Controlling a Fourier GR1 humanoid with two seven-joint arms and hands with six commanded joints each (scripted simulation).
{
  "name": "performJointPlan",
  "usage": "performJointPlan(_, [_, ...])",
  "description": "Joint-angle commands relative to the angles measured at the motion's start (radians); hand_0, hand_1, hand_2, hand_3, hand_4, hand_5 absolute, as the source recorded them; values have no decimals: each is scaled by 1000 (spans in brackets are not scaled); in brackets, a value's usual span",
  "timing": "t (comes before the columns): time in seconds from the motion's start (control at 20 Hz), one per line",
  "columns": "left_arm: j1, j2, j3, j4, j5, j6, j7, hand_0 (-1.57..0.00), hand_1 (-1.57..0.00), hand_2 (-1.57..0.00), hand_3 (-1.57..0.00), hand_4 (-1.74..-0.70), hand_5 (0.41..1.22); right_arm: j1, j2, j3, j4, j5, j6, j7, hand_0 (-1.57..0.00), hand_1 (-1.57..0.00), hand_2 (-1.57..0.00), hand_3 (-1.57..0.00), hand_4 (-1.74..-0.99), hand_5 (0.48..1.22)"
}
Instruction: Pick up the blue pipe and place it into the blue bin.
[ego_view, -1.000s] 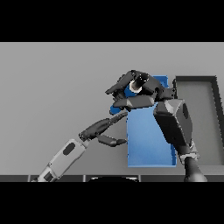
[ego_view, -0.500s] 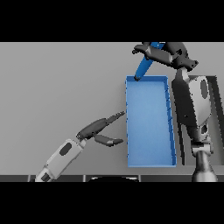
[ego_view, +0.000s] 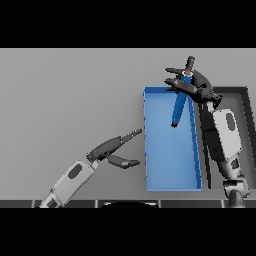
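Note:
The blue pipe hangs tilted, its lower end over the far part of the blue bin, its upper end among the fingers of my right hand. The right hand is above the bin's far end with its fingers spread around the pipe's top; I cannot tell whether they still pinch it. My left hand is open over the table just left of the bin, fingers straight and pointing at the bin, thumb apart.
A dark grey bin stands right of the blue bin, partly behind my right forearm. Bare grey table stretches to the left and far side.
My right hand has moved right and slightly toward me with the pipe. The pipe has swung from near the bin's far left corner to over its far middle. The left hand has barely moved.

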Motion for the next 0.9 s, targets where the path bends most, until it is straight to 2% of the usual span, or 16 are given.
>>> performJointPlan(0.0, [-8,-2,0,1,-4,2,0,1,1,1,1,-883,464,18,-6,15,-4,9,-9,20,-1571,-1571,-1571,-1571,-1741,1120])
performJointPlan(0.05, [-17,-6,8,0,3,6,-3,1,1,1,1,-881,463,47,-12,38,-8,5,-15,40,-1571,-1571,-1571,-1571,-1741,1122])
performJointPlan(0.25, [-8,-2,9,0,-1,12,-7,1,1,1,1,-884,460,136,-57,161,7,-24,-25,40,-1571,-1571,-1571,-1571,-1591,1114])
performJointPlan(0.3, [-10,-6,7,-10,2,12,2,1,1,1,1,-885,457,133,-76,213,34,-42,-46,40,-1571,-1571,-1571,-1330,-1599,1110])
performJointPlan(0.35, [-8,-7,3,-19,5,11,16,1,1,1,1,-886,455,117,-103,283,58,-89,-87,40,-1563,-1459,-1393,-1122,-1547,1133])
performJointPlan(0.45, [-4,-7,0,-20,2,11,16,1,1,1,1,-885,454,80,-166,429,114,-209,-108,40,-1045,-933,-891,-718,-1455,1164])
performJointPlan(0.5, [-4,-7,2,-16,0,15,14,1,1,1,1,-885,453,51,-185,504,143,-265,-133,40,-836,-746,-712,-574,-1392,1176])
performJointPlan(0.55, [-8,-14,-1,-8,-7,20,26,1,1,1,1,-886,454,30,-189,549,160,-307,-140,40,-668,-597,-570,-459,-1338,1157])
performJointPlan(0.6, [5,-10,-6,-15,-11,22,16,1,1,1,1,-888,453,13,-218,592,155,-319,-101,40,-534,-477,-456,-367,-1285,1141])
performJointPlan(0.65, [4,-5,3,-20,5,14,24,1,1,1,1,-889,453,-3,-236,635,154,-324,-89,38,-427,-382,-364,-293,-1242,1081])
performJointPlan(0.75, [-4,-7,6,-12,4,14,17,1,1,1,1,-893,454,-17,-241,681,149,-267,-78,40,-273,-244,-233,-187,-1179,975])
performJointPlan(0.85, [-12,-7,9,-2,1,14,10,1,1,1,1,-896,451,-22,-250,730,149,-184,-65,14,-174,-156,-149,-120,-1149,887])
